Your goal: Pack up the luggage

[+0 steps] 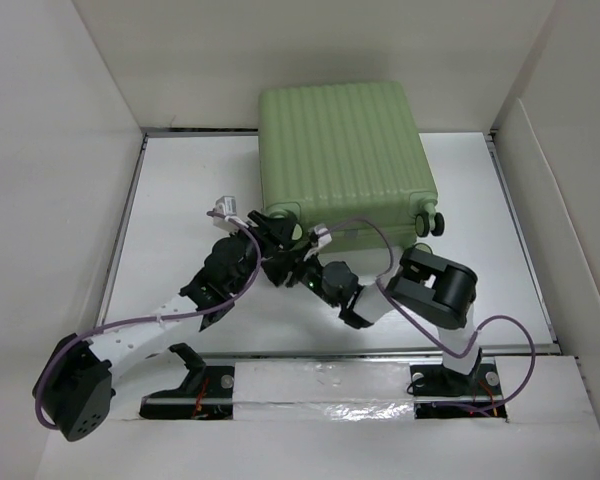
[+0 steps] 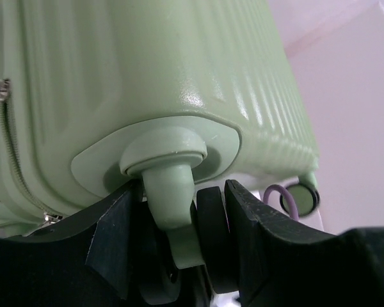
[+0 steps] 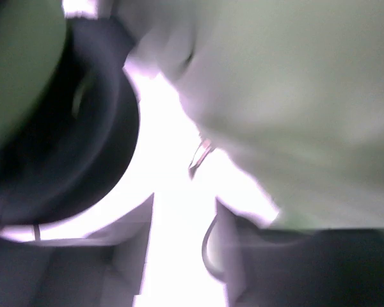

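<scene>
Left wrist: luggage (image 2: 147, 64) wheel (image 2: 212, 240) gripped inside left pincer (image 2: 179, 192).

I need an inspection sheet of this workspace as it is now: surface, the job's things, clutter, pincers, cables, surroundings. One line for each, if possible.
Surface: white table, with the luggage lying on its far part.
Job's things: luggage closed, ribbed shell up; zipper shut where seen.
Clutter: nothing seen.
Pincers: left pincer closed around a caster wheel, both fingers seeming to touch it; right pincer near the same corner, the view blurred, but it is open.
Cables: purple cables run along both arms; one loops past the luggage's near edge.
Surroundings: white walls on three sides.
</scene>
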Controlling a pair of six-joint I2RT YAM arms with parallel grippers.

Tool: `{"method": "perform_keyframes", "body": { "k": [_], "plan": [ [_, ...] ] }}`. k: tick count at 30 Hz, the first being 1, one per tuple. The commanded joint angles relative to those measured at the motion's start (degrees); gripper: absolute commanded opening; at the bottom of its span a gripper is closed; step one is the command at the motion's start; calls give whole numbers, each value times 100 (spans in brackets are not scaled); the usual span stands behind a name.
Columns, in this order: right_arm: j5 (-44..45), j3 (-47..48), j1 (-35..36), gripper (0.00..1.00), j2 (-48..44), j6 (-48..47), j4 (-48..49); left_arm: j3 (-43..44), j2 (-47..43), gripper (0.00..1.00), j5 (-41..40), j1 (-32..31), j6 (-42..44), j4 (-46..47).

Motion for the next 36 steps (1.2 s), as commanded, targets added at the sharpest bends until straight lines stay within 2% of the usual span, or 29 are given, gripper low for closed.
{"method": "perform_keyframes", "body": {
  "k": [1,3,5,9,12,15,21,29,32,36],
  "plan": [
    [-487,-692,522,66,-777,-153,2116,279,-725,0,1294,-369,-113,1395],
    [-388,-1264,444,75,-1478,-452,1233,227,-858,1,1337,-246,-25,1061],
    [-275,-1572,443,79,-1929,-767,240,139,-990,7,1520,-9,-51,902],
    [224,-1547,671,91,-2809,-1357,-1397,-36,-981,14,2144,299,-315,935],
    [543,-1442,742,97,-3275,-1569,-2259,-37,-894,23,2382,352,-359,866],
    [508,-1161,742,99,-3451,-1867,-2674,-55,-885,29,2418,352,-324,839],
    [482,-475,602,100,-3443,-2211,-2957,-46,-893,42,2471,352,-245,602],
    [657,17,311,100,-3030,-2009,-2623,-107,-1025,51,2620,352,-209,523],
    [701,96,250,95,-2854,-1886,-2308,-160,-1095,53,2691,352,-209,479],
    [632,114,188,80,-2670,-1806,-1598,-239,-1166,54,2726,352,-175,304]
  ]
}}
